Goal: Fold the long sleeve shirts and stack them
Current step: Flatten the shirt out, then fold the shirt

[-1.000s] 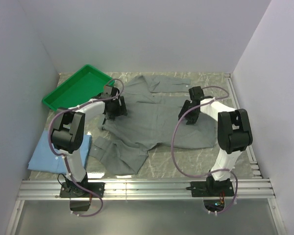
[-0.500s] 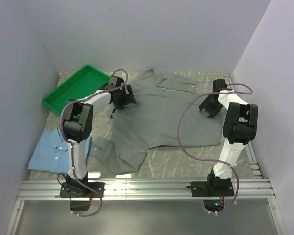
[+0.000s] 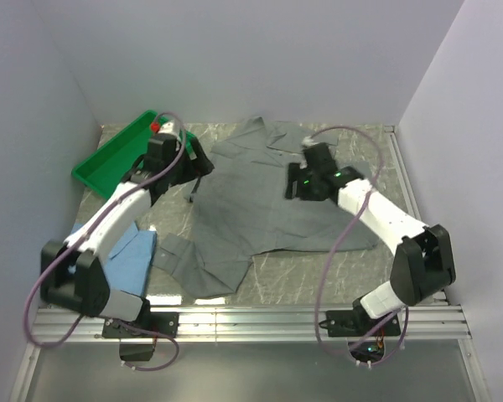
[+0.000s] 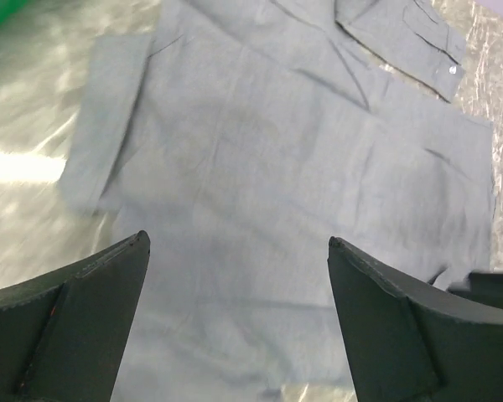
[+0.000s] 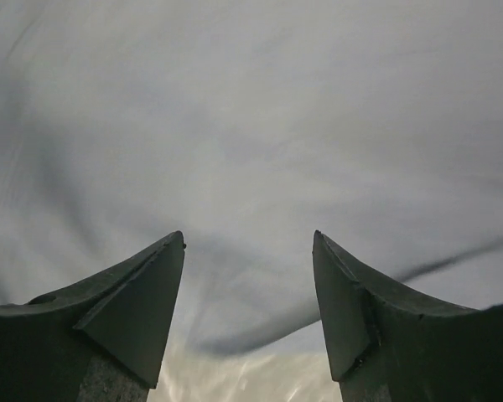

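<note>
Grey shirt (image 3: 260,209) lies spread below the left gripper (image 4: 239,241) and right gripper (image 5: 249,237), both with jaws apart, empty.

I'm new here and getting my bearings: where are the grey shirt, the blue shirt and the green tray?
grey shirt (image 3: 268,205), top external view, middle of its spread-out body.
blue shirt (image 3: 137,255), top external view, on its uncovered part.
green tray (image 3: 105,159), top external view, bare floor of the tray.

A robotics lab cell: plain white walls (image 3: 235,59) box in a tabletop (image 3: 293,268) edged by aluminium rails (image 3: 251,322)
</note>
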